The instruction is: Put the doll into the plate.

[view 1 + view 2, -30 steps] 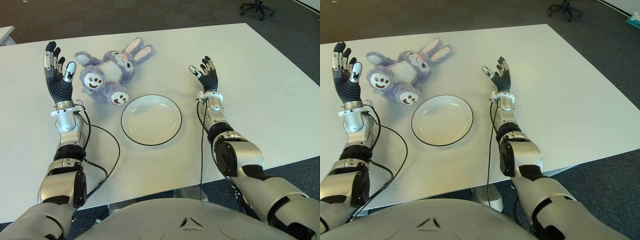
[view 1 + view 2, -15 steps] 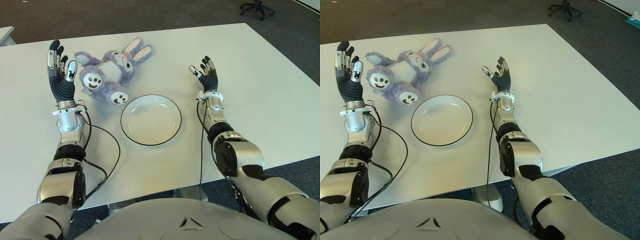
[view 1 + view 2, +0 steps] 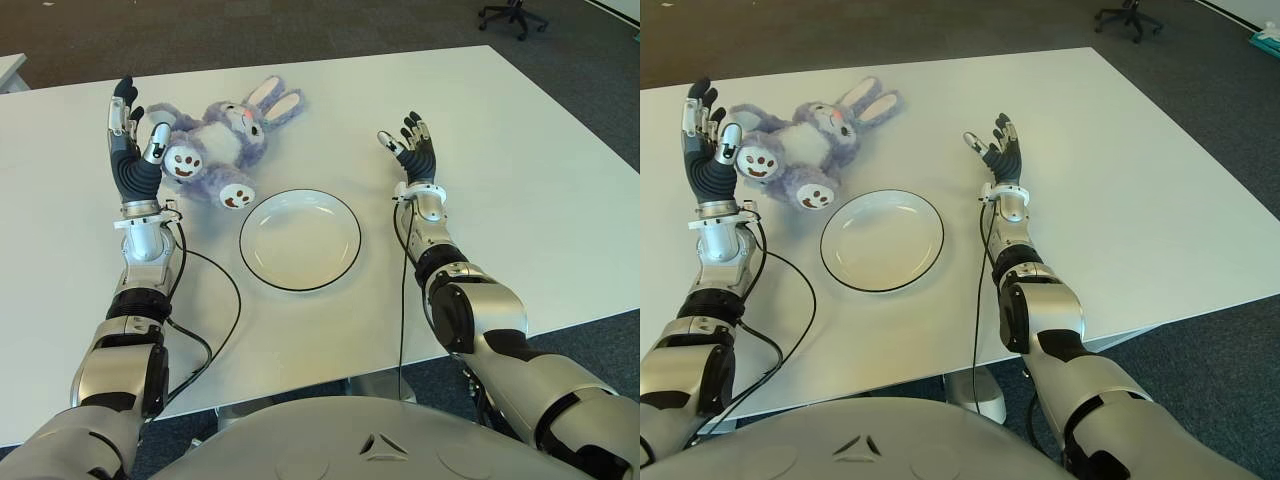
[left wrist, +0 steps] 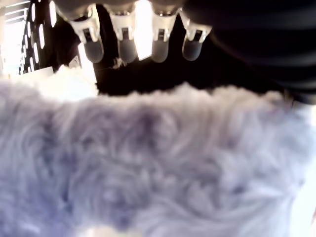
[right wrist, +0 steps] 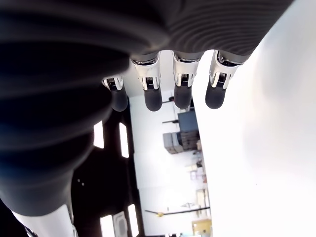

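A white plate (image 3: 300,240) with a thin dark rim sits on the white table (image 3: 520,170), and everything else can be placed from it. The doll (image 3: 215,150), a fluffy lilac rabbit with long ears and smiling faces stitched on its paws, lies on the table just beyond the plate and to its left, the nearest paw close to the rim but not over it. Nothing is in the plate.

The left hand (image 3: 135,150) stands upright, palm turned toward the doll, on the far left side of the plate and right up against the toy's outer flank. Its fingers (image 4: 121,42) are straight and held out, side by side with small gaps, and they close on nothing; the thumb appears to lie against the fur near one paw, though from where I stand I can't say for sure that it touches. In the left wrist view the lilac fur fills most of the frame under those extended fingertips.

The right hand (image 3: 413,150) is raised on the right side of the plate, well apart from the doll, palm facing inward, fingers (image 5: 182,94) fanned loosely and empty. A black cable (image 3: 225,310) loops across the table on the near left of the plate, beside the left forearm.
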